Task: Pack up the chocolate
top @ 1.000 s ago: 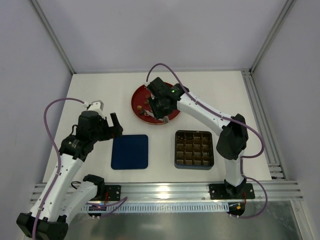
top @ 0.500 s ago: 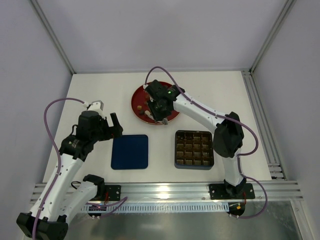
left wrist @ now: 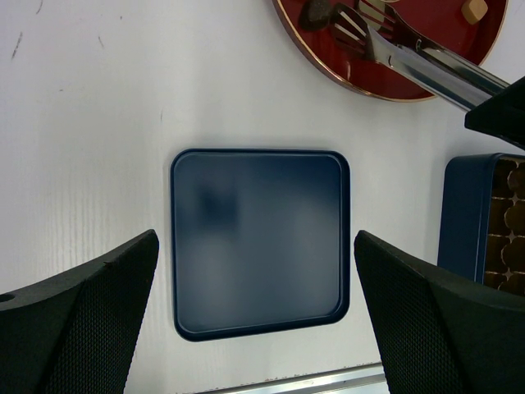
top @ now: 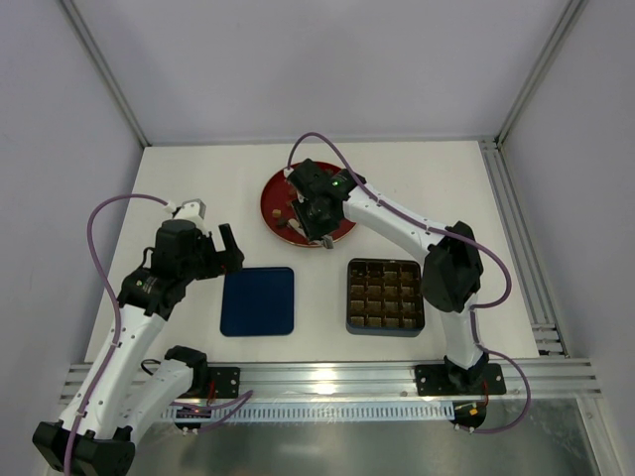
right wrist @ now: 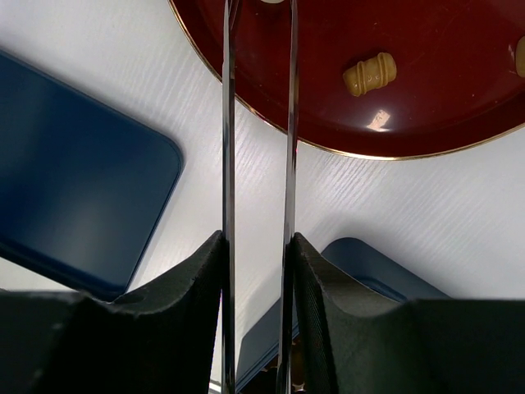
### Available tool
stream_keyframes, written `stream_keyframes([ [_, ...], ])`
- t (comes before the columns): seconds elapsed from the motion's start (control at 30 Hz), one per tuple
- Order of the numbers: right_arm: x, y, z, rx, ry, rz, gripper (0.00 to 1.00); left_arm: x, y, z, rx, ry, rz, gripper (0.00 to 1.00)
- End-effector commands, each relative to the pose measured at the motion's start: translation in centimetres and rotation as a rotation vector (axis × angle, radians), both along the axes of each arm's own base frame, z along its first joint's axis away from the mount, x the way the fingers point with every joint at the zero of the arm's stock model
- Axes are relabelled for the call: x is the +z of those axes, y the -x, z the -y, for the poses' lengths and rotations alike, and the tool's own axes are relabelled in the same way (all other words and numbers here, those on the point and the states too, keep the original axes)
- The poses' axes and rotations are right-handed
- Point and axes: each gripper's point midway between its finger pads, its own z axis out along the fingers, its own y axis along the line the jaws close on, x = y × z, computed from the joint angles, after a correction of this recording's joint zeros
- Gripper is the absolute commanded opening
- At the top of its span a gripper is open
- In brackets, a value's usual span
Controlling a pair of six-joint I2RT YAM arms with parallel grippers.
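Note:
The chocolate lies on a red plate [top: 273,198]: a light-brown barrel-shaped piece [right wrist: 369,74], a dark piece [left wrist: 314,12] and a tan piece [left wrist: 473,10] show. My right gripper [top: 319,203] hovers over the plate, shut on metal tongs [right wrist: 227,123]. The two tong blades run between its fingers [right wrist: 257,246], with a gap between them. The forked tong tips [left wrist: 353,29] hang right beside the dark piece. My left gripper [left wrist: 254,238] stands wide open above the flat dark-blue lid [left wrist: 258,205], holding nothing.
A blue box with a brown gridded tray [top: 386,296] sits right of the lid [top: 258,300], in front of the plate. Chocolates fill some cells of it. White walls and metal rails bound the table.
My right arm has shifted slightly over the plate with the tongs. The left arm has not moved.

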Motion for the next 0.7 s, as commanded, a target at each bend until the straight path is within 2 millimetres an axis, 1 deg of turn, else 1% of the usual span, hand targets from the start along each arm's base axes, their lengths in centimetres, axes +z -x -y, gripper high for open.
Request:
stream_keyframes([
  [0.0,2.3,-1.0,-0.4,0.006,-0.036,0.061,0.38,0.4,-0.3,0.0,-0.007,-0.006,0.024,1.0],
  [0.07,2.4,-1.1,-0.4,0.004,-0.037,0.066,0.34,0.4,-0.3,0.0,-0.006,-0.006,0.025,1.0],
  [0.2,2.8,-1.2,-0.2,-0.004,-0.037,0.076,0.33,0.4,-0.3,0.0,-0.006,-0.007,0.026,1.0],
  [0.67,4.9,-1.6,1.1,-0.039,-0.051,0.122,0.33,0.4,-0.3,0.0,-0.006,-0.007,0.024,1.0],
])
